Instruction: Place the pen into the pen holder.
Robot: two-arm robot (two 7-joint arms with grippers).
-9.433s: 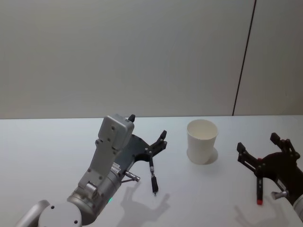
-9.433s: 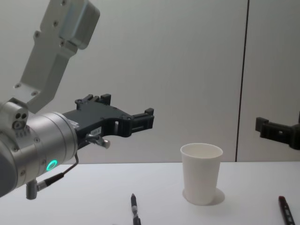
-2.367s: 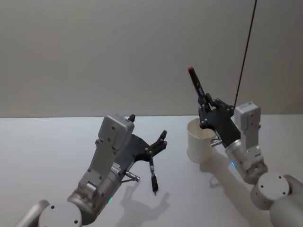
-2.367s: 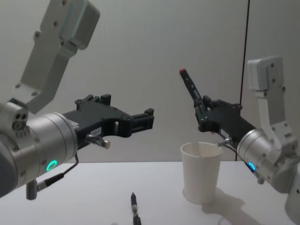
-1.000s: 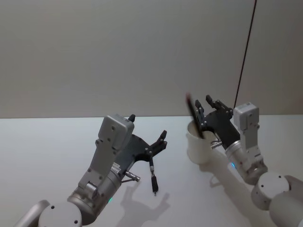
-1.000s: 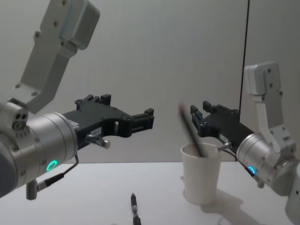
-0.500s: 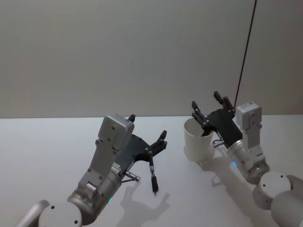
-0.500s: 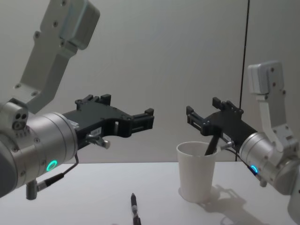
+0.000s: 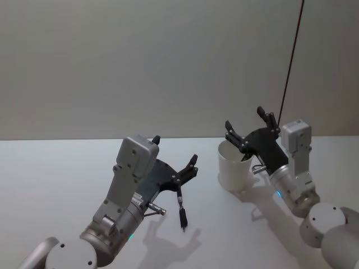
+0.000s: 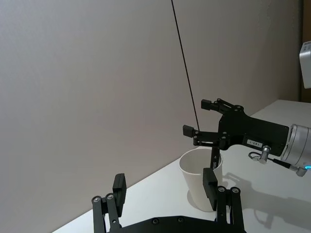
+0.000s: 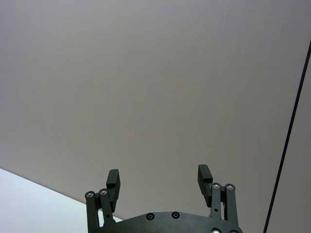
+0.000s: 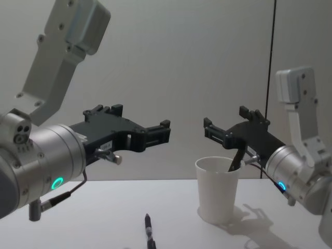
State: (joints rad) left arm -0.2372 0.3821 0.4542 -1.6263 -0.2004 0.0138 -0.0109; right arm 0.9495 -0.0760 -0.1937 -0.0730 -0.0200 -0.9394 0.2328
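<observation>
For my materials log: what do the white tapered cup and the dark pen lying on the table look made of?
The white tapered cup looks like matte paper: thin wall, rolled rim. The dark pen on the table is probably plastic, given its smooth barrel; metal cannot be excluded.

Pen [image 12: 236,157] in pen holder [image 12: 218,192]; second pen [image 9: 181,212] on table [image 9: 50,174], left.

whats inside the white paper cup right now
A dark pen leans inside the paper cup, its top end sticking up past the rim. The cup wall hides its lower part and the cup's bottom.
</observation>
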